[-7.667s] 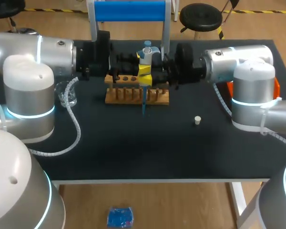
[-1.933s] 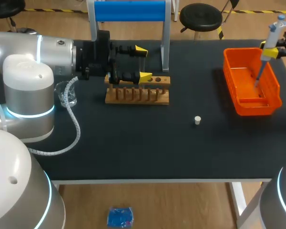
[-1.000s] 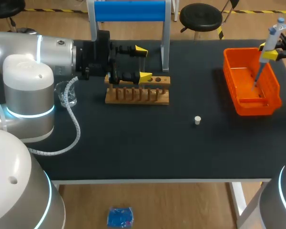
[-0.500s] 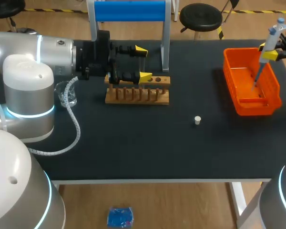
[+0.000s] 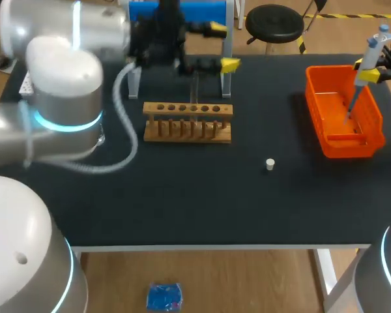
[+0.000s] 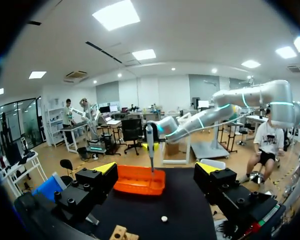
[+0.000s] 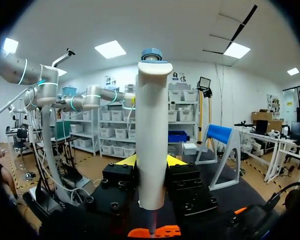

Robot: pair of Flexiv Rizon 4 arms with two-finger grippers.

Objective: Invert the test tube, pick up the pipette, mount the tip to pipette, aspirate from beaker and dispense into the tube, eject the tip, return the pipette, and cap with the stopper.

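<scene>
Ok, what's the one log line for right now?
left gripper: open, up behind rack | right gripper: shut on pipette, over bin | stopper: on table

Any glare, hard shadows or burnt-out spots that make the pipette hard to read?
Head view: even light on the table, no glare, the pipette clear above the orange bin. Left wrist view: ceiling panels burn out white, yet the pipette is readable, far ahead of the open left pincer. Right wrist view: pipette evenly lit, shut in the right pincer.
</scene>
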